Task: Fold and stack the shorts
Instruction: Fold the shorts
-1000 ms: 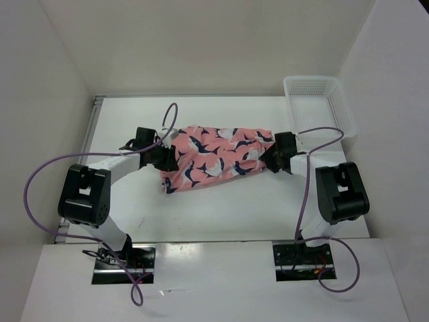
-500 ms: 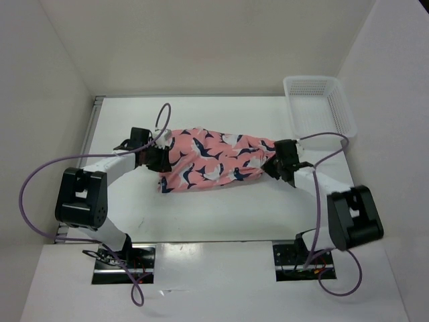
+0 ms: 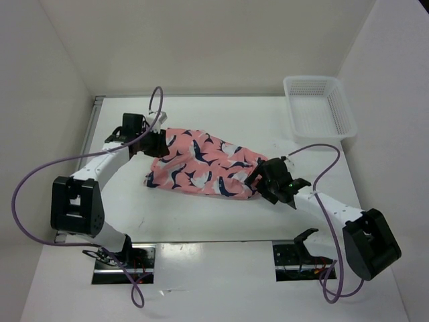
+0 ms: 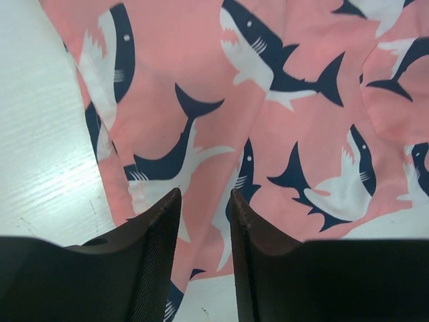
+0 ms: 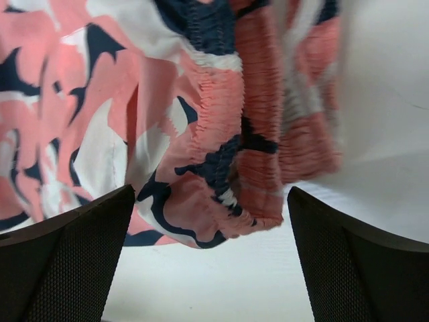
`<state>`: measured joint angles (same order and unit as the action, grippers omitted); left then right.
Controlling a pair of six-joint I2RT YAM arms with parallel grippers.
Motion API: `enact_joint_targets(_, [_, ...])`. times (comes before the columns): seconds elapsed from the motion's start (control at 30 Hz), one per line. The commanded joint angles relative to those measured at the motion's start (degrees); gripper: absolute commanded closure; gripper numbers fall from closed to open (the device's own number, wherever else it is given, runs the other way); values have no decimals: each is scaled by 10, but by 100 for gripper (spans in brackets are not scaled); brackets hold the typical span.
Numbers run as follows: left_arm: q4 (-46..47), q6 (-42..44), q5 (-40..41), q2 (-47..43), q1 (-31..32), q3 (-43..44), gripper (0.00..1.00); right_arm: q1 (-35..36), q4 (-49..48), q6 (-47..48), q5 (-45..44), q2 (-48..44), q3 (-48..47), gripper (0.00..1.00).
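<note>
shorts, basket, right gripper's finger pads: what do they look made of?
shorts: thin soft fabric, matte, printed; it lies in loose creases, and the waistband is tightly gathered, probably elastic.
basket: looks like white plastic, faint sheen, stiff open-mesh walls.
right finger pads: black, matte, fine cross-hatch texture; rubber or moulded plastic, the look leaves it open.

The salmon-pink, shark-print shorts (image 3: 201,168) lie bunched in a long diagonal band, elastic waistband rightward.
</note>
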<state>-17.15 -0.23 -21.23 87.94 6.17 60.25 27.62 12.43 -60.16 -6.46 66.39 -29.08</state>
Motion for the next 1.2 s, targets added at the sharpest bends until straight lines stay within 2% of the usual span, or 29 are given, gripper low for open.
enact_joint_targets(0.0, [-9,2,-9,-18,-2,31,57,8,65,-30,-78,-19,-21,0])
enact_joint_targets(0.17, [11,2,-9,32,27,58,57,8,115,-40,-130,-86,-44,0])
enact_joint_targets(0.37, [43,2,-22,108,44,39,58,8,115,-45,-147,-53,-70,0])
enact_joint_targets(0.47, [43,2,-1,138,44,39,58,-7,109,-35,-154,-32,-91,0])
enact_joint_targets(0.7, [43,2,26,173,23,15,60,-81,59,1,-95,20,-91,0])
enact_joint_targets(0.93, [44,2,74,184,-6,8,60,-86,-7,21,-42,102,-84,0])
enact_joint_targets(1.17, [50,2,67,167,-41,-13,63,-86,-53,56,-16,153,-104,0])
